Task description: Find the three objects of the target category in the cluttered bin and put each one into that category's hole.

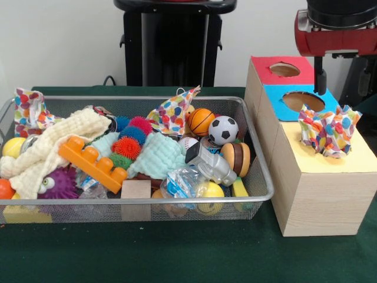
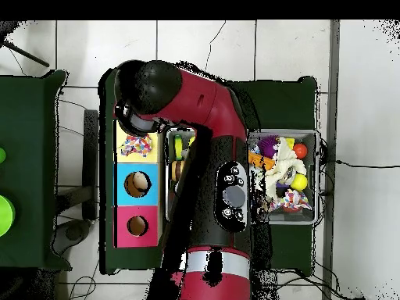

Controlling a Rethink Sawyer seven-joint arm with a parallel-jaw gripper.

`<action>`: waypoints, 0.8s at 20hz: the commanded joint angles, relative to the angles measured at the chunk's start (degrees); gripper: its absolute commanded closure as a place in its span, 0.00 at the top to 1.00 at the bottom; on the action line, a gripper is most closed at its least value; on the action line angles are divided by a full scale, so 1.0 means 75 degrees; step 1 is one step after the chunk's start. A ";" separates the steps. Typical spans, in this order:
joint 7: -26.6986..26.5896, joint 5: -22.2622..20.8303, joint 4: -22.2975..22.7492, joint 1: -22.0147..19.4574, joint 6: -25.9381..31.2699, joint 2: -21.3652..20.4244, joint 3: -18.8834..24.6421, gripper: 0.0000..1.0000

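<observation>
The wire-mesh bin point(image 1: 259, 194) is sitting on the dark green table cover point(image 1: 177, 253) to the left of the pale wood-grain box point(image 1: 324, 197) in the front view. One polka-dot fabric piece point(image 1: 321, 132) is lying bunched on the box's yellow surround point(image 1: 359, 159), covering the place of the yellow hole; whether any of it is hanging into the hole cannot be told. In the overhead view the same piece point(image 2: 137, 144) is showing on the yellow panel.

A second polka-dot piece point(image 1: 174, 112) is standing up inside the bin near its far rim, just beside the miniature basketball point(image 1: 201, 121). A third polka-dot piece point(image 1: 29, 111) is draping over the bin's far left corner.

The red arm point(image 1: 336, 32) is hanging above the box at the top right of the front view. The gripper point(image 1: 320, 73) is showing only as a single dark finger pointing down over the blue-surrounded hole point(image 1: 303, 101), apart from the fabric. Its opening cannot be told from either view, and nothing is seen held in it. In the overhead view the arm point(image 2: 203, 117) is crossing over the bin's left part and hiding the gripper.

Other bin contents are lying as follows:
- The cream waffle cloth point(image 1: 53, 147) is spreading across the left side.
- The orange toy brick point(image 1: 93, 162) is resting on the cloth's edge.
- The mint-green waffle cloth point(image 1: 156, 156) is lying at centre.
- The miniature football point(image 1: 223, 130) is touching the basketball.
- The purple spiky ball point(image 1: 58, 184) is sitting at the near left.

The red-surrounded hole point(image 1: 284, 69) is lying uncovered at the box's far end.
</observation>
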 commanded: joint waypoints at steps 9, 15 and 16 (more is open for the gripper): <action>0.1160 0.0121 0.0815 -0.0137 -0.0208 0.0088 0.0598 1.00; 0.1411 0.0101 0.0500 -0.0058 -0.0208 0.0341 0.0580 1.00; 0.1442 0.0105 0.0453 -0.0052 -0.0212 0.0384 0.0586 1.00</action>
